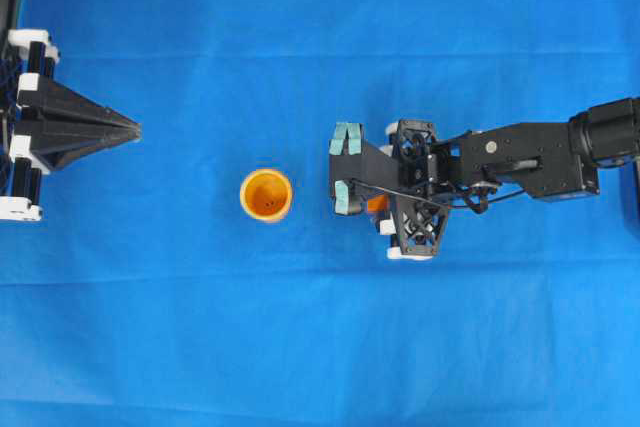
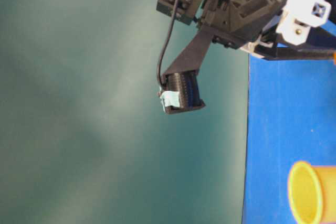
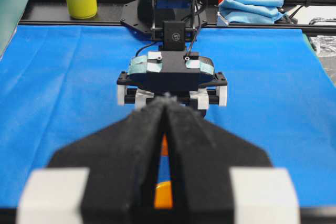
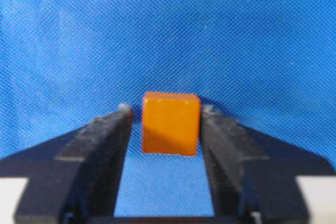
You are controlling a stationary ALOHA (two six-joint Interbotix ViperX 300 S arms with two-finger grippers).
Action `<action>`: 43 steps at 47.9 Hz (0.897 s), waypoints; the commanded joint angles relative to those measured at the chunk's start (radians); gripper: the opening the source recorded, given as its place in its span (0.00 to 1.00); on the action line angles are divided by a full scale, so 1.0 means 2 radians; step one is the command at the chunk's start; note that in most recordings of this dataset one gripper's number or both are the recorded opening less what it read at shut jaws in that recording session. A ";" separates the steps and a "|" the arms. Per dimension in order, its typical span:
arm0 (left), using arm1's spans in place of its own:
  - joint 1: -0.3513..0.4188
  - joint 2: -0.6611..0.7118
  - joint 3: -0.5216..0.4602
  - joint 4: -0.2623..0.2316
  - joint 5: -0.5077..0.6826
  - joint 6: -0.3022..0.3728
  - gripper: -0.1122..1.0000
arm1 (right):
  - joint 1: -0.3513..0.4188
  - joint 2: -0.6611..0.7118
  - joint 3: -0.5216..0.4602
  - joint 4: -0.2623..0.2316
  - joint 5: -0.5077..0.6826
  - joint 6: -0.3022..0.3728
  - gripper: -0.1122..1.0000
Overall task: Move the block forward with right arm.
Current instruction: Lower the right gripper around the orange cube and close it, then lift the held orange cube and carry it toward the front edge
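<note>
Right gripper over the block, cup beside it

The right gripper hangs with its fingers apart, the small orange block sitting between them on the blue cloth of the desk (narrow gaps show on both sides, so it isn't clamped). Just beyond the fingertips stands the round orange-yellow cup, mouth up, seemingly with nothing inside. Well away from the cup, on its far side, the left gripper hangs raised with its pointed black fingers pressed together.
</note>
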 commanded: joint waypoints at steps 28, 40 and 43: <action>0.001 0.004 -0.016 0.002 0.000 0.000 0.10 | 0.002 -0.117 -0.017 0.001 0.093 0.001 0.47; 0.001 0.004 -0.016 0.002 -0.001 0.000 0.11 | 0.004 -0.167 -0.026 0.001 0.144 0.005 0.47; 0.001 0.004 -0.016 0.002 0.000 0.000 0.10 | 0.005 -0.178 -0.032 0.001 0.153 0.005 0.47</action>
